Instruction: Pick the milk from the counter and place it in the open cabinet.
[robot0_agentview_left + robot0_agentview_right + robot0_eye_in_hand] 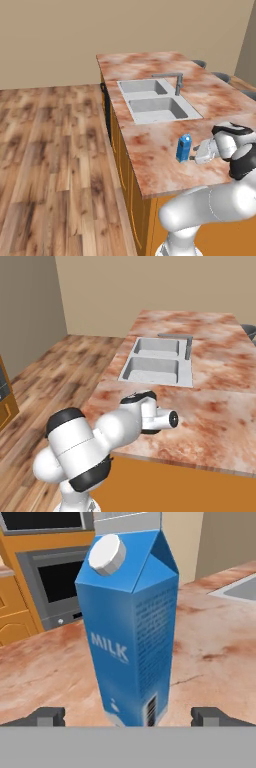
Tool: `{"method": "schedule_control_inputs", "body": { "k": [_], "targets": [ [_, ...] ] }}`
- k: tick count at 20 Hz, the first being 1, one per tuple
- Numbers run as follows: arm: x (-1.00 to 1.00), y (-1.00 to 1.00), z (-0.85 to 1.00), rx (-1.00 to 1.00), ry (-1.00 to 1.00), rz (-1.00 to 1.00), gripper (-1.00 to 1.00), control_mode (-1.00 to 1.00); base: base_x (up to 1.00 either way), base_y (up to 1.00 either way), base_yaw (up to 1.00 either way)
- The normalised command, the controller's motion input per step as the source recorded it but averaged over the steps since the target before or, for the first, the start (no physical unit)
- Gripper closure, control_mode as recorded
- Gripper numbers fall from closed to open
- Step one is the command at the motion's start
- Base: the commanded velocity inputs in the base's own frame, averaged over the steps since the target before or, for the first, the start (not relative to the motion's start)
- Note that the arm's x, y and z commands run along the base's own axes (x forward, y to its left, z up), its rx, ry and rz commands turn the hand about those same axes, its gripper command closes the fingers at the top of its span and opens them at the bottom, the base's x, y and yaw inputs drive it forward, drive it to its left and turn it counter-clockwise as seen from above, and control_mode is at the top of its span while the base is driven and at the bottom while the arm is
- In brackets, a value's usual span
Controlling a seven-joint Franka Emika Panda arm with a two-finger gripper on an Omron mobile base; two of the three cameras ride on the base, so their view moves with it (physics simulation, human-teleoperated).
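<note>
The milk (130,627), a blue gabled carton with a white cap, stands upright on the reddish marbled counter (40,672), close to its front edge (150,187). In the left base view the milk (184,147) sits just left of my hand. My gripper (129,717) is open and level with the carton's base. One dark fingertip (47,716) shows on each side of it, both clear of its walls. In the right base view my own arm (150,418) hides the carton. The open cabinet is out of view.
A grey double sink (155,102) with a faucet (177,82) lies farther along the counter. Dark chair backs (200,63) stand along its far side. Behind the milk in the hand view is an orange unit with a grey built-in oven (55,582). Wooden floor (50,150) spreads to the left.
</note>
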Motion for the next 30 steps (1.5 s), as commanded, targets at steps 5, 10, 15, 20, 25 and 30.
{"method": "schedule_control_inputs", "body": {
  "k": [5,10,15,20,25,30],
  "targets": [
    [0.18,-0.03,0.00,0.00,0.00,0.00,-1.00,-1.00,0.00,0.00,0.00],
    [0.14,-0.05,0.00,0.00,0.00,0.00,-1.00,-1.00,0.00,0.00,0.00],
    [0.02,0.00,0.00,0.00,0.00,0.00,-1.00,-1.00,0.00,0.00,0.00],
    [0.14,0.00,0.00,0.00,0.00,0.05,-1.00,-1.00,0.00,0.00,0.00],
    [0.17,0.00,0.00,0.00,0.00,0.05,-1.00,-1.00,0.00,0.00,0.00],
    [0.04,0.00,0.00,0.00,0.00,0.02,-1.00,-1.00,0.00,0.00,0.00]
  ]
}}
